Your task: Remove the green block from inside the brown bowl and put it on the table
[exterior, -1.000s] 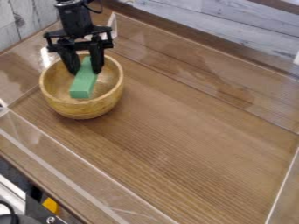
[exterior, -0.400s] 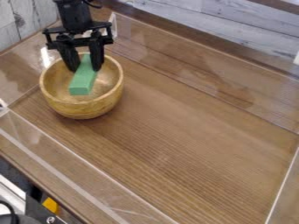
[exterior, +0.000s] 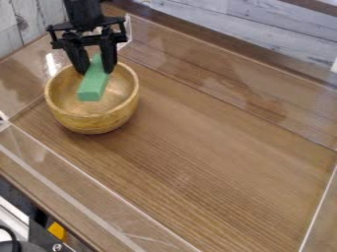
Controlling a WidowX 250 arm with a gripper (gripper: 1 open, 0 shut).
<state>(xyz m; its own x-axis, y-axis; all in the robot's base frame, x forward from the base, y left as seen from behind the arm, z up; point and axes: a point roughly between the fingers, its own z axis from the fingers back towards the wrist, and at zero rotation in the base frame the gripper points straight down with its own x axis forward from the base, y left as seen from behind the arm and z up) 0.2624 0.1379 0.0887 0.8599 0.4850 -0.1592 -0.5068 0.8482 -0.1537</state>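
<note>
1. Claw (exterior: pixel 93 67): your fingers grasp the green block (exterior: pixel 93 85), now slightly higher, so lifting has begun.
2. Earlier frame: block and claw sat lower; the bowl (exterior: pixel 90 124) remains near the tabletop's (exterior: pixel 211 148) left edge.
3. Block: over the bowl's interior; clearance from its rim is uncertain.

A: Anything on the table (exterior: pixel 218 148)?
B: Yes, toward the far left: the bowl (exterior: pixel 82 122).
A: And the block (exterior: pixel 93 87)?
B: Between the fingers of the gripper (exterior: pixel 97 71), within the bowl's outline; too hard to tell whether below the rim or above.
A: And the gripper?
B: Over the far part of the bowl.
A: Behind the table?
B: At the far right, a plank surface (exterior: pixel 270 30).
</note>
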